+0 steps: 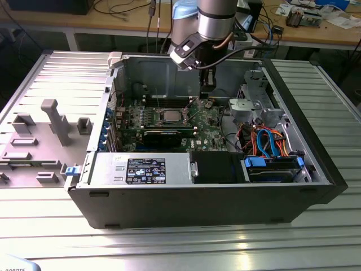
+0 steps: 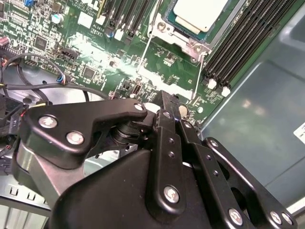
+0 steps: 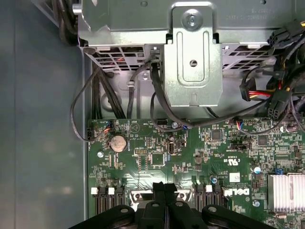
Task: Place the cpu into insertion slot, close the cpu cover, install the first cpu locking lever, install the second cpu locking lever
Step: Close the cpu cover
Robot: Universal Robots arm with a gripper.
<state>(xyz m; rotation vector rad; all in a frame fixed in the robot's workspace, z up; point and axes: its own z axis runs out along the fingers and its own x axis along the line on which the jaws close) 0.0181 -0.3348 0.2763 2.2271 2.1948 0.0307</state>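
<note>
We see the cpu (image 1: 171,116) seated in the insertion slot (image 2: 164,28), silver top up. The gripper (image 1: 207,92) hangs just to the exterior view's right of it, fingers pressed together, holding nothing. We judge the lever step is in hand: the thin locking lever (image 2: 144,51) looks free and calls for a push under its hook.

The arm (image 1: 216,17) is held upright, with the wrist turned straight down. The gripper (image 1: 207,89) is pointed downward, and its black fingers (image 2: 164,125) are pressed together with nothing clamped between them.
</note>
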